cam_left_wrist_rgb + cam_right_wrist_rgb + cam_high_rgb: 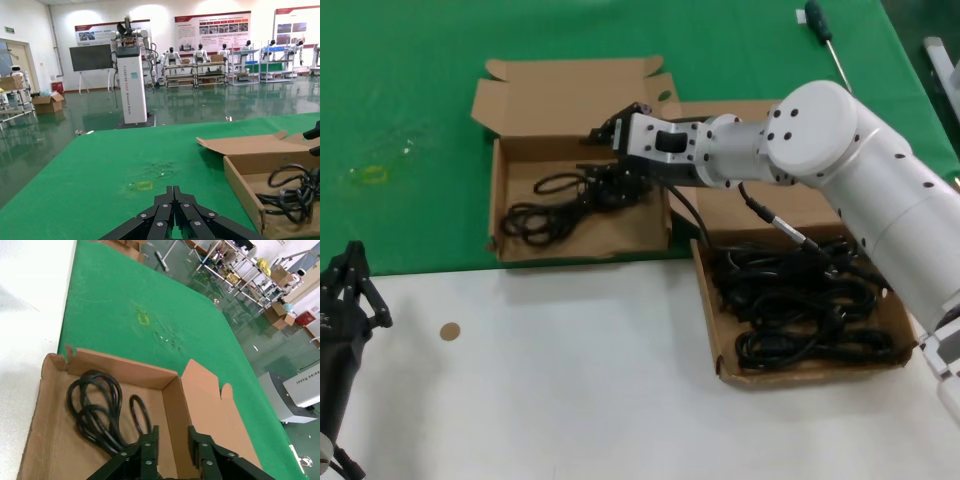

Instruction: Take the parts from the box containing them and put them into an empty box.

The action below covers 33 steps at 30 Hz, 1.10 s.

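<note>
The smaller box lies on the green mat and holds one looped black cord (pixel 545 210). The wider box (pixel 720 345) to its right holds several black cords (pixel 800 300). My right gripper (pixel 597 150) reaches across into the smaller box, just above the cord's right end. In the right wrist view the gripper (pixel 174 436) is open and empty, over the box's back wall (pixel 172 410), with the cord (pixel 95 410) beside one finger. My left gripper (pixel 173 191) is shut and empty, parked at the front left (pixel 350 285).
A screwdriver (pixel 825 35) lies on the green mat at the back right. A small brown disc (pixel 449 331) sits on the white table in front. A yellow mark (pixel 370 175) is on the mat at the left. The smaller box's lid (pixel 570 95) lies open behind it.
</note>
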Each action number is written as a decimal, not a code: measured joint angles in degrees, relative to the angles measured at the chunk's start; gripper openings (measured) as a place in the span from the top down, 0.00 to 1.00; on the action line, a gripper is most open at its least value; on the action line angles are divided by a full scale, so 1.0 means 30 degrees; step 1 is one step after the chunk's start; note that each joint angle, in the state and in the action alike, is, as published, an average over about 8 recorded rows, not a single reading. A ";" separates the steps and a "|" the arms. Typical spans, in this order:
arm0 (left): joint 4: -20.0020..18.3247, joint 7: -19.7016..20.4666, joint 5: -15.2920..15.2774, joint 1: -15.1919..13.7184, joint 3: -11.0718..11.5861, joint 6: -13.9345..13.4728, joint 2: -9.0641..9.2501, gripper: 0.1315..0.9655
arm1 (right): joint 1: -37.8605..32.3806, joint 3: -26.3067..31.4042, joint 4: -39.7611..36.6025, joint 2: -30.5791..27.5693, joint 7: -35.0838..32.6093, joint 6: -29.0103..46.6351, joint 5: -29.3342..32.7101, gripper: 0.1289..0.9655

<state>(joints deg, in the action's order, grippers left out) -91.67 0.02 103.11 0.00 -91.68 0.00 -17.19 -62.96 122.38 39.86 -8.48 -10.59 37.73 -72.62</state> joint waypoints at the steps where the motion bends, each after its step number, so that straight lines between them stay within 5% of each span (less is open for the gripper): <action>1: 0.0000 0.0000 0.0000 0.0000 0.0000 0.0000 0.0000 0.98 | -0.0011 -0.0011 -0.0021 0.0003 -0.0015 -0.0007 -0.0023 0.90; 10: 0.0000 0.0000 0.0000 0.0000 0.0000 0.0000 0.0000 0.98 | 0.0126 -0.0096 0.0805 -0.0311 0.0565 0.0046 -0.0014 0.75; 18: 0.0000 0.0000 0.0000 0.0000 0.0000 0.0000 0.0000 0.97 | 0.0434 -0.0200 0.1818 -0.0694 0.1154 0.0188 -0.0027 0.51; 22: 0.0000 0.0000 0.0000 0.0000 0.0000 0.0000 0.0000 0.97 | 0.0655 -0.0306 0.2009 -0.0730 0.1193 0.0070 -0.0135 0.51; 33: 0.0000 0.0000 0.0001 0.0000 0.0000 0.0000 0.0000 0.89 | 0.2914 -0.1400 0.3689 -0.0969 0.1451 -0.1328 -0.1242 0.22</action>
<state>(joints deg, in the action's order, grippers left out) -91.67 0.02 103.12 0.00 -91.68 0.00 -17.19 -54.22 118.18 50.93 -11.39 -6.24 33.75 -76.34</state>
